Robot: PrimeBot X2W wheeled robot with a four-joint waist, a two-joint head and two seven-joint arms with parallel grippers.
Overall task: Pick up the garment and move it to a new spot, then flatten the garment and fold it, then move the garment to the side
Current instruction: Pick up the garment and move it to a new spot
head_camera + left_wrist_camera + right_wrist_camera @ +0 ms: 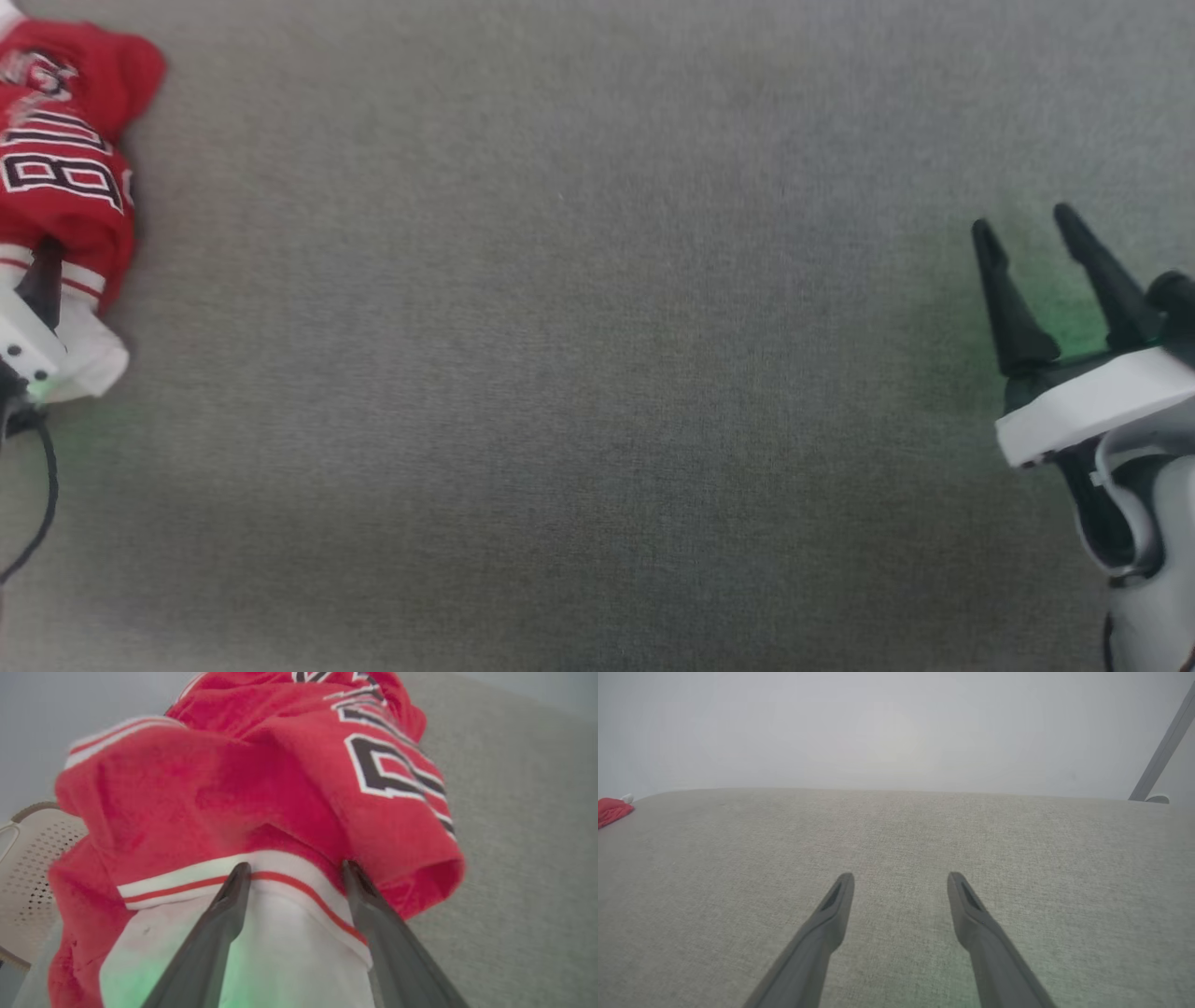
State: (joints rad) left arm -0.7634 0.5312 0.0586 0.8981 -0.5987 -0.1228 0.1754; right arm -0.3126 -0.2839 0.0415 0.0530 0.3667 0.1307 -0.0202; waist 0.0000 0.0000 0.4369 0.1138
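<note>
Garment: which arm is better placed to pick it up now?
Left. The left gripper is open, fingers at the garment's white sleeve; the right gripper hangs open far across the grey surface.

The garment (pixel 65 140) runs off the head view's left and top edges, cutting its lettering short. The left gripper (pixel 44 269) lies mostly beyond that edge, with one dark finger's tip visible over the cloth. In the left wrist view the red folds are blurred, and a pale perforated object (pixel 32 858) is too cropped to identify. In the right wrist view the garment is a tiny, unreadable red scrap.
</note>
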